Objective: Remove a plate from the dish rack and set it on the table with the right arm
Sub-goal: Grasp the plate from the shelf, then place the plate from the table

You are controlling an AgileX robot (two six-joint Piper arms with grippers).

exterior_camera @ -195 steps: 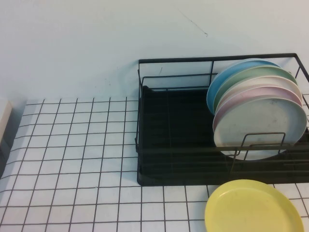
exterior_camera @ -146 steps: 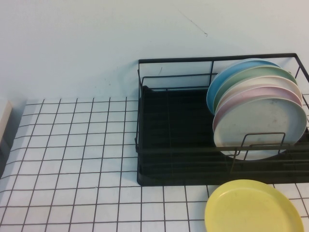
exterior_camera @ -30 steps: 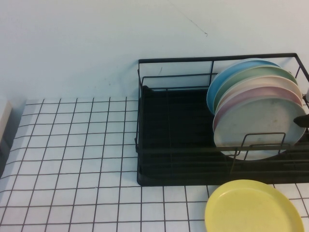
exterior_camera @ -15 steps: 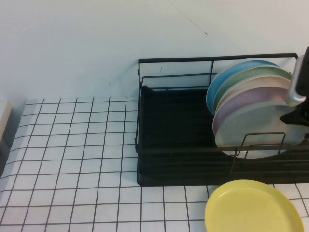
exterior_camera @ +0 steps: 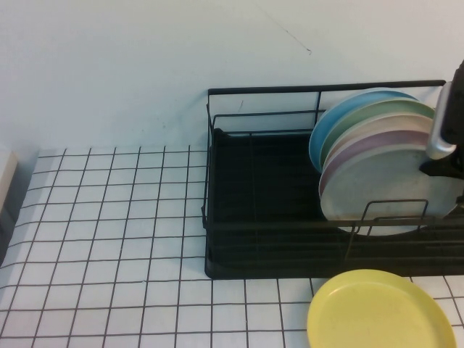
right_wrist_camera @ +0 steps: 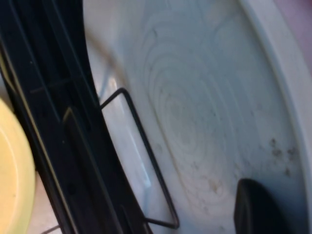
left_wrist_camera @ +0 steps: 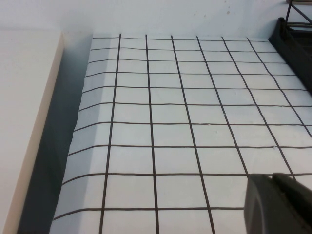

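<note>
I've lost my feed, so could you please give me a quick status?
Right pincer at the grey plate's right edge, plate in the dish rack. Left pincer low over the table. Yellow plate lies before the rack.

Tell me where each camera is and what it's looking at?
High view: raised on the robot's side, looking down at the table, the dish rack and the right gripper at the plate.
Left wrist view: on the left arm, low over the table; a left gripper fingertip shows.
Right wrist view: on the right arm, close to the plate; one black fingertip shows.
Shared: high and right wrist views both show the yellow plate.
</note>
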